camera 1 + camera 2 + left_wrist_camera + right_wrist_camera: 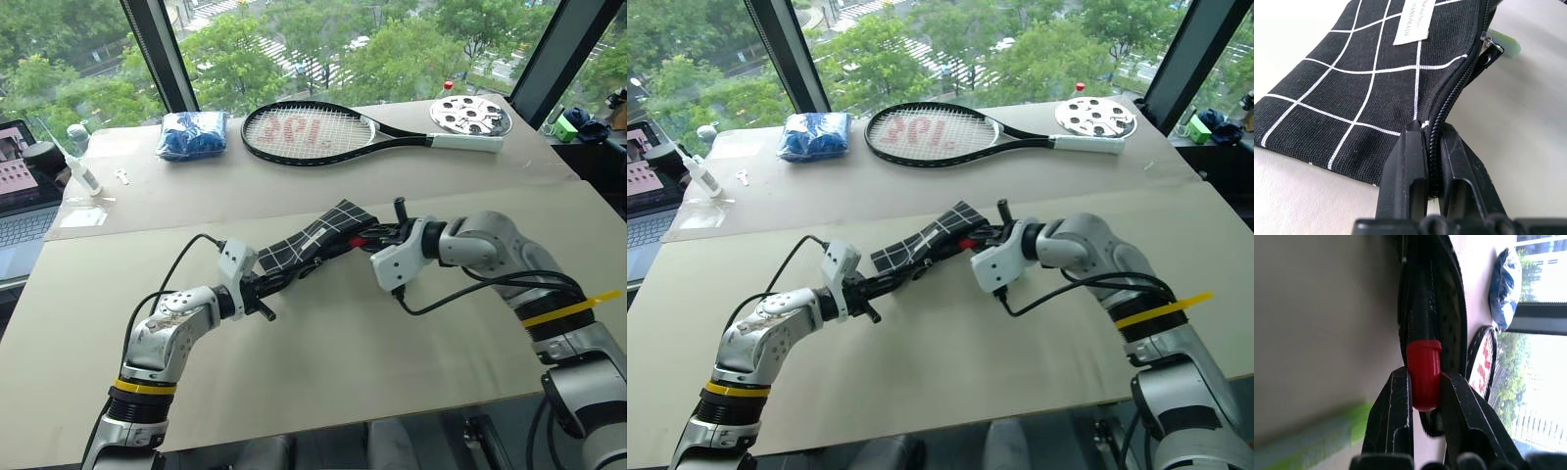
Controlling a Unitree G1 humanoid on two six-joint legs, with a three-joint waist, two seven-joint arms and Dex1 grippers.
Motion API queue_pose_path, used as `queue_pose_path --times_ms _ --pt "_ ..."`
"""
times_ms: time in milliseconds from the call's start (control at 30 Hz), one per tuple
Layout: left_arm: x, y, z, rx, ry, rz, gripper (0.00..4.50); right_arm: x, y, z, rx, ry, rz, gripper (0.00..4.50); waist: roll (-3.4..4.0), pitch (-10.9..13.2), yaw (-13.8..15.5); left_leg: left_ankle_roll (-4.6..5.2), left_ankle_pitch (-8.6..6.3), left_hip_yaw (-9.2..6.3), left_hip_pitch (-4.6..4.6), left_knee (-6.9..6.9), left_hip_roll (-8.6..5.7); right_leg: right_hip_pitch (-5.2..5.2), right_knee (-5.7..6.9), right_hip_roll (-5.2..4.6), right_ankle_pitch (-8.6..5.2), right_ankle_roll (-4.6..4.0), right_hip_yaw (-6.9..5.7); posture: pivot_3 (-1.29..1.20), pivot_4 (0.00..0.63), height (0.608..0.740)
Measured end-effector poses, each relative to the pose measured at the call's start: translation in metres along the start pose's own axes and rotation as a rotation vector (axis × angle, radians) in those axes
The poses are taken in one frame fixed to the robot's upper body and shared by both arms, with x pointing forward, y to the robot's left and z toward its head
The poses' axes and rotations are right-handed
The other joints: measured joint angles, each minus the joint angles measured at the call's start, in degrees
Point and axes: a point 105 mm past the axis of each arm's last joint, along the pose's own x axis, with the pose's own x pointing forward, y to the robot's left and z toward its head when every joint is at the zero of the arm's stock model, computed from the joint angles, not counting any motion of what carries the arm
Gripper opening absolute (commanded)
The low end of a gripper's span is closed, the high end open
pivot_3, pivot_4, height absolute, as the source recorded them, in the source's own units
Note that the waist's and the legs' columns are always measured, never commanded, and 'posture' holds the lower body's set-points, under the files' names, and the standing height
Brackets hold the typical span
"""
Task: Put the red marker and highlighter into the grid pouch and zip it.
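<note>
The grid pouch (pixel 313 240), black with white lines and a white label, hangs tilted above the table between my two arms. My left gripper (pixel 1427 132) is shut on the pouch's lower edge, right at the zipper; the zipper pull (pixel 1489 46) sits partway along it. My right gripper (pixel 1424 377) is shut on the red marker (pixel 1423 367) at its red cap. The marker's black barrel reaches into the pouch's open mouth. The highlighter (pixel 1312 440) shows as a blurred light-green bar on the table below the right gripper.
At the back of the table lie a tennis racket (pixel 313 130), a blue bundle (pixel 192 134) and a round white disc with holes (pixel 470 116). A laptop (pixel 24 196) and a small bottle (pixel 83 176) stand at the far left.
</note>
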Motion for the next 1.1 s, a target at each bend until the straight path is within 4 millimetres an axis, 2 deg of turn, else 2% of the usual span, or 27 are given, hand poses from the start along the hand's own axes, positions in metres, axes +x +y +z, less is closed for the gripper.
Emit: queue_pose_path --times_ms 200,267,400,567,700,800,867,967,1033,1100 --pt "-0.002 0.003 0.000 -0.005 0.003 0.014 0.00 0.018 -0.001 0.002 -0.033 -0.019 -0.013 0.41 0.00 0.00 -0.54 -0.01 0.00 -0.01 0.01 0.00 0.00 -0.01 0.00 0.00 0.00 -0.01 0.00 0.00 0.150 0.740" --pt "-0.003 0.004 0.000 -0.006 0.001 0.020 0.00 0.021 -0.001 0.002 -0.033 -0.027 -0.025 1.42 0.00 0.00 -0.73 0.00 0.00 -0.01 0.00 0.00 -0.01 -0.01 -0.01 0.00 0.00 -0.01 0.00 0.00 0.150 0.740" --pt "0.000 0.000 0.001 -0.011 -0.007 0.004 0.00 0.029 -0.005 0.005 -0.070 -0.062 -0.050 2.62 0.00 0.00 -1.20 -0.01 0.00 -0.01 0.01 -0.01 0.01 -0.03 0.00 0.00 0.00 -0.01 0.00 0.00 0.150 0.740" --pt "0.001 -0.003 0.003 -0.010 -0.016 -0.008 0.00 0.025 -0.016 -0.009 -0.098 -0.024 -0.066 4.45 0.00 0.00 -1.23 -0.01 0.00 -0.01 0.01 -0.01 0.00 -0.04 0.00 0.00 0.00 -0.01 0.00 0.00 0.150 0.740" --pt "0.001 -0.003 0.003 -0.013 -0.019 -0.012 0.00 0.020 -0.015 -0.012 -0.111 -0.027 -0.054 4.48 0.00 0.00 -1.23 0.00 0.00 -0.01 0.00 -0.01 -0.01 -0.03 -0.01 0.00 0.01 -0.01 0.00 0.00 0.150 0.740" --pt "0.001 -0.004 0.004 -0.014 -0.023 -0.015 0.00 0.006 -0.019 -0.019 -0.037 -0.031 -0.061 4.48 0.00 0.00 -1.22 0.00 0.00 -0.01 -0.01 -0.01 0.00 -0.03 -0.02 0.00 0.01 -0.01 0.00 0.00 0.150 0.740" --pt "0.001 -0.005 0.006 -0.011 -0.029 -0.015 0.00 -0.010 -0.029 -0.030 0.085 -0.008 -0.102 4.48 0.00 0.00 -1.13 0.00 0.00 -0.01 -0.03 0.00 0.01 -0.02 -0.03 0.00 0.01 -0.01 0.00 0.00 0.150 0.740" --pt "0.001 -0.006 0.005 -0.014 -0.030 -0.015 0.00 -0.046 -0.039 -0.050 0.380 0.033 -0.190 4.48 0.00 0.00 -0.91 0.01 -0.01 -0.06 -0.04 -0.01 0.03 -0.01 -0.04 0.00 0.01 -0.01 -0.02 0.00 0.150 0.740" --pt "-0.001 -0.005 0.003 -0.019 -0.029 -0.012 0.00 -0.059 -0.030 -0.053 0.581 0.030 -0.206 4.48 0.00 0.00 -0.80 0.02 -0.02 -0.07 -0.04 -0.01 0.03 -0.01 -0.02 0.00 0.01 -0.01 -0.02 0.00 0.150 0.740" --pt "-0.002 -0.006 0.003 -0.021 -0.029 -0.013 0.00 -0.060 -0.013 -0.050 0.783 0.018 -0.195 4.48 0.01 0.00 -1.02 0.03 -0.02 -0.02 -0.02 0.00 0.05 -0.02 0.00 0.00 0.03 -0.04 -0.01 0.00 0.150 0.740"
